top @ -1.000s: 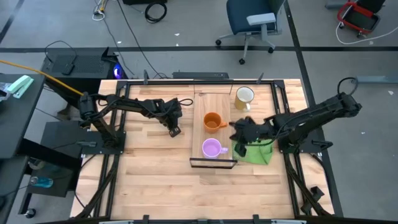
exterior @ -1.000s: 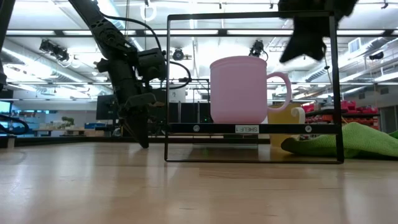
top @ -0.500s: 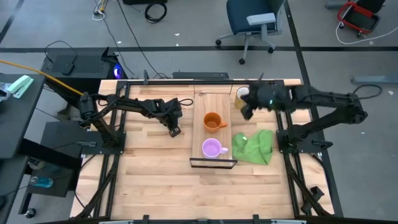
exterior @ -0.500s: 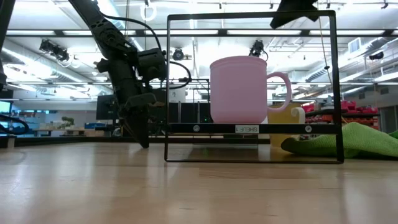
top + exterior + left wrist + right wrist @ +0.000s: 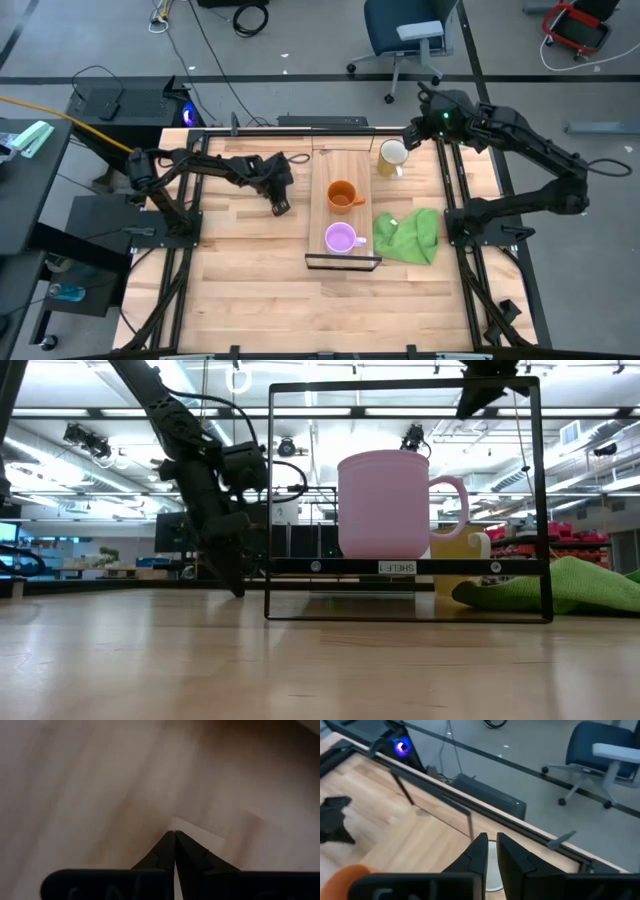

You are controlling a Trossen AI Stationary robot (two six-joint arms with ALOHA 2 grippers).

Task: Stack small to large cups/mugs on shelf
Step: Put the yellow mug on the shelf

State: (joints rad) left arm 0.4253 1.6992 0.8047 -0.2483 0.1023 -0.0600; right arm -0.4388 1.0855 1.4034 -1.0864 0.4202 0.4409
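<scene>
Right gripper (image 5: 413, 130): raised above the far edge of the table, fingers (image 5: 480, 851) drawn close together with only a thin slit between them, pinching nothing.
Pale yellow-cream mug (image 5: 392, 157): stands on the table just below and toward the near side of the right gripper, apart from it; it sits beside the shelf, off its right edge. In the right wrist view its white rim (image 5: 493, 870) shows partly between the fingers.
Shelf (image 5: 345, 160): light-wood plank lying toward the near-left of the right gripper, running from the far side of the table toward the near side, with a thin black frame (image 5: 408, 500) standing at its near end.
Orange mug (image 5: 342, 195): on the shelf, about midway along it, handle toward the right; farther from the right gripper than the cream mug. A sliver of it (image 5: 351, 872) shows in the right wrist view.
Light-purple mug (image 5: 341, 239): upright on the shelf at the framed end, farthest of the three from the right gripper; in the low view (image 5: 385, 505) it stands inside the frame, handle to the right.
Green cloth (image 5: 408, 236): crumpled on the table just right of the framed end, well to the near side of the right gripper.
Left gripper (image 5: 279, 206): low over bare tabletop, left of the shelf and well apart from the mugs; fingers (image 5: 165, 852) pressed together, empty.
</scene>
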